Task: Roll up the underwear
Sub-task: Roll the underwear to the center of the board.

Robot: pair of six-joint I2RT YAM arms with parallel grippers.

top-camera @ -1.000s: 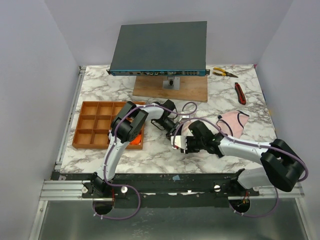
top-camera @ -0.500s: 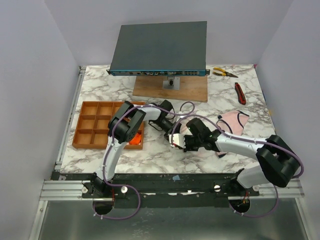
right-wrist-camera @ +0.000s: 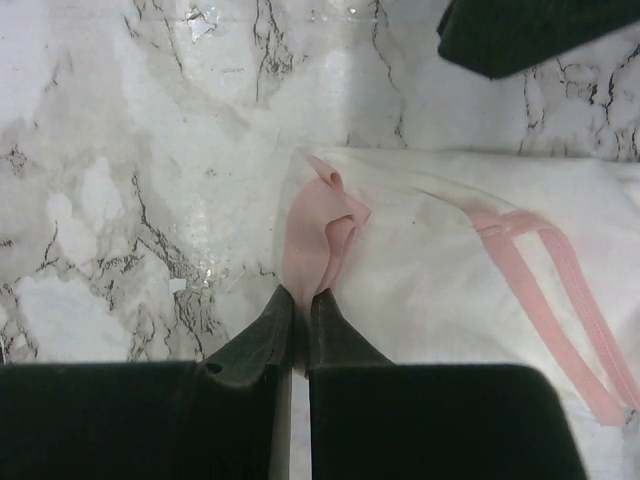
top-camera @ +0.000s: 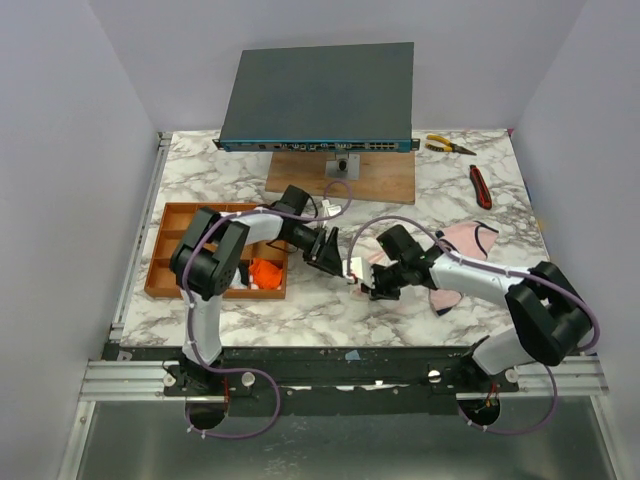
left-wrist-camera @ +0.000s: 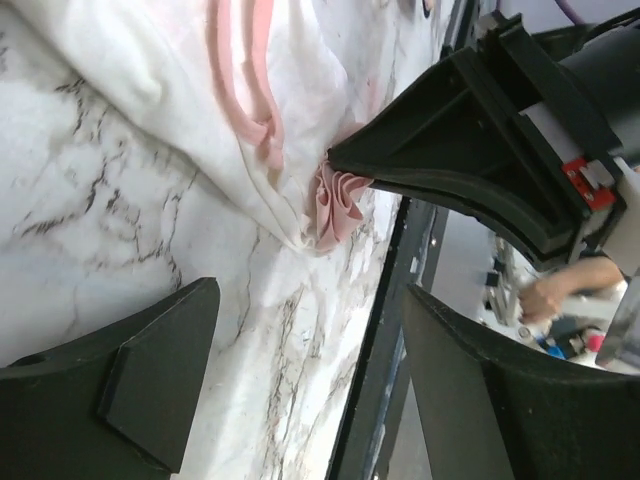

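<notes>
Tray [top-camera: 160, 262] at L on table [top-camera: 300, 312], underwear [right-wrist-camera: 450, 240] mid-front, device [top-camera: 318, 95] on board [top-camera: 390, 185] behind, pliers [top-camera: 448, 146] rear R

Cream underwear [left-wrist-camera: 150, 110] with pink banding fills eleven o'clock. The right gripper [left-wrist-camera: 335, 165], entering from two o'clock, pinches its bunched pink edge. The left gripper [left-wrist-camera: 310, 350] gapes at six.

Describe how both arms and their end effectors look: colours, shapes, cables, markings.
The left arm and right arm share white links, bulky black joints and looping purple cables. The left end effector has broad matte-black fingers; the right end effector has tapered black ones and a red mark on its housing.
</notes>
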